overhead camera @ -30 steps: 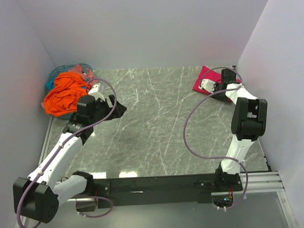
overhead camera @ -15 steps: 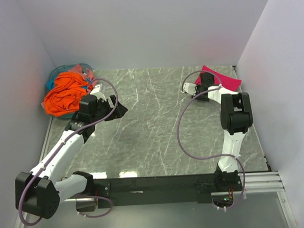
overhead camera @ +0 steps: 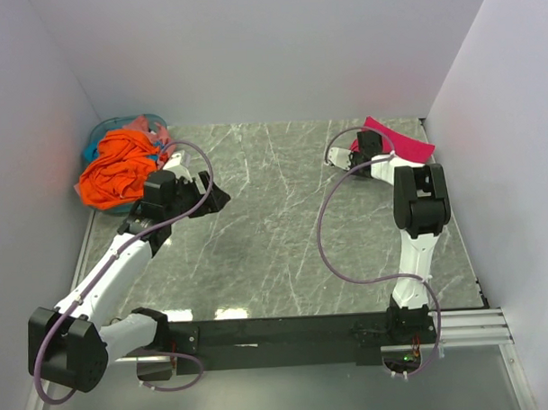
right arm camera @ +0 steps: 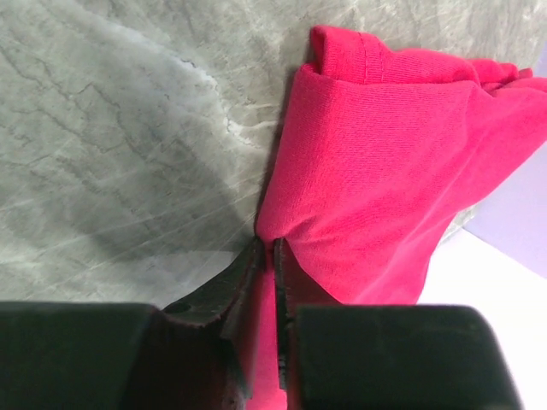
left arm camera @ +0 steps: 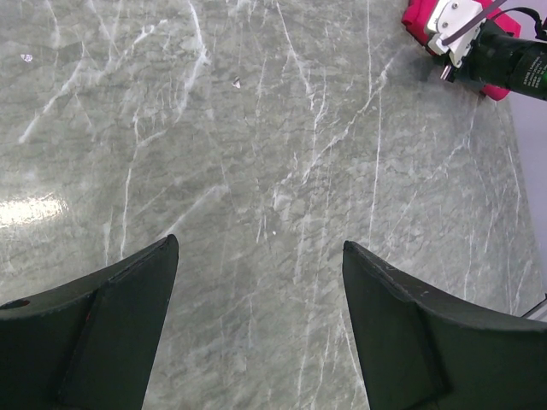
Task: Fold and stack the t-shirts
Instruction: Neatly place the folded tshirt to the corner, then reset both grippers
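Marble table (overhead camera: pixel 274 214): orange shirt (overhead camera: pixel 115 170) was heaped in basket (overhead camera: pixel 99 136). Only wrist-side was right gripper (right arm camera: pixel 268 248) shown clamped on crimson shirt (right arm camera: pixel 376 171); left gripper (left arm camera: pixel 259 248) was spread.

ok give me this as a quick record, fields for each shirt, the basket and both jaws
crimson-pink t-shirt: far right corner of the table, folded
orange t-shirt: heaped over the teal basket, far left corner
salmon-pink t-shirt: only a bit shows, behind the orange one
left jaws: open over bare table, holding nothing
right jaws: closed on the crimson-pink t-shirt's near edge
stack: none yet
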Available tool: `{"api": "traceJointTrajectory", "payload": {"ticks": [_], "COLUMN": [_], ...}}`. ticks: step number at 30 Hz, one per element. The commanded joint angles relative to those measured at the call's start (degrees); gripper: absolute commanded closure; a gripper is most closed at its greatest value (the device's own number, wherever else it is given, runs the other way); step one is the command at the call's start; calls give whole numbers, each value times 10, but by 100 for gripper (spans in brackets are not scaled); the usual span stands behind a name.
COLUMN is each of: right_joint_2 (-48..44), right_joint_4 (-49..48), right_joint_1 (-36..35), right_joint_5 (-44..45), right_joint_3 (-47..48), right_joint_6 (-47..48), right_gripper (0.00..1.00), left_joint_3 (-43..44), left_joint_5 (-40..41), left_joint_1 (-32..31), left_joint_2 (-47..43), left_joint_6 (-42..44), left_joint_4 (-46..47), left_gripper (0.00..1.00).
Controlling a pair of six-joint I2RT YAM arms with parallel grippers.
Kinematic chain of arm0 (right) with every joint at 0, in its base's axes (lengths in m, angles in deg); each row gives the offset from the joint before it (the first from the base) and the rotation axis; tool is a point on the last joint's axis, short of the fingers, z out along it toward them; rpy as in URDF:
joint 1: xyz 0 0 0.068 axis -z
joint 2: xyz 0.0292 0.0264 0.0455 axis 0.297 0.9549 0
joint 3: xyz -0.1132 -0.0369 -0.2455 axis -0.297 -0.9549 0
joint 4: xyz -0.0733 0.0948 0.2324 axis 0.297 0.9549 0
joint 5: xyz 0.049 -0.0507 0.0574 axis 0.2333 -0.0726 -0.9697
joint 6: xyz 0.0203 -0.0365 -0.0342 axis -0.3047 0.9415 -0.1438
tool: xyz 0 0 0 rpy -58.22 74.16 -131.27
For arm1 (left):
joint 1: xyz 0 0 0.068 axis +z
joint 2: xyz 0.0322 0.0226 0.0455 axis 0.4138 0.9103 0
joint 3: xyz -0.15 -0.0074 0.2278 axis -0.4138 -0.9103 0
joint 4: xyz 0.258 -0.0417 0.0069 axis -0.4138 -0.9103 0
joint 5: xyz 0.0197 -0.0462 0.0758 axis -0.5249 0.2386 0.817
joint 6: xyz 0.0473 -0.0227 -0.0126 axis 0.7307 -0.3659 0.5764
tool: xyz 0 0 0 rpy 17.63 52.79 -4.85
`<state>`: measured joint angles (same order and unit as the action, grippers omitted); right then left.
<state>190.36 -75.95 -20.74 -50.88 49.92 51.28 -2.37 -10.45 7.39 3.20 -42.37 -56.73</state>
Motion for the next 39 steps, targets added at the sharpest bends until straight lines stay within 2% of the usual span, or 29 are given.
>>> {"api": "traceJointTrajectory", "payload": {"ticks": [1,12,19,32,34,35,36,37,38,39], "right_joint_2": [-11,-96,-145,-152,-153,-159,-163,-169,-182,-188], "right_joint_4": [-9,-41,-19,12,18,25,27,30,36,41], "right_joint_1": [7,60,88,130,133,133,132,131,130,127], "right_joint_5": [-12,-62,-86,-86,-87,-90,-93,-101,-106,-110], "right_joint_3": [-25,-123,-164,-155,-154,-157,-160,-164,-168,-167], "right_joint_6": [8,63,107,117,115,114,114,114,111,107], "right_gripper": [86,92,92,89,83,76,62,58,46,41], "left_joint_3": [11,6,11,8,7,7,7,9,11,12], "left_joint_5": [-8,-18,-29,-32,-32,-32,-33,-35,-34,-35], "left_joint_1": [3,2,2,2,2,2,2,2,2,2], "left_joint_2": [0,-1,2,-7,-8,-7,-5,-3,-2,-1], "left_joint_6": [12,6,1,5,6,7,7,7,7,7], "left_joint_4": [11,15,20,16,18,18,18,18,19,20], "left_gripper": [17,17,17,17,17,17,17,17,17,17]}}
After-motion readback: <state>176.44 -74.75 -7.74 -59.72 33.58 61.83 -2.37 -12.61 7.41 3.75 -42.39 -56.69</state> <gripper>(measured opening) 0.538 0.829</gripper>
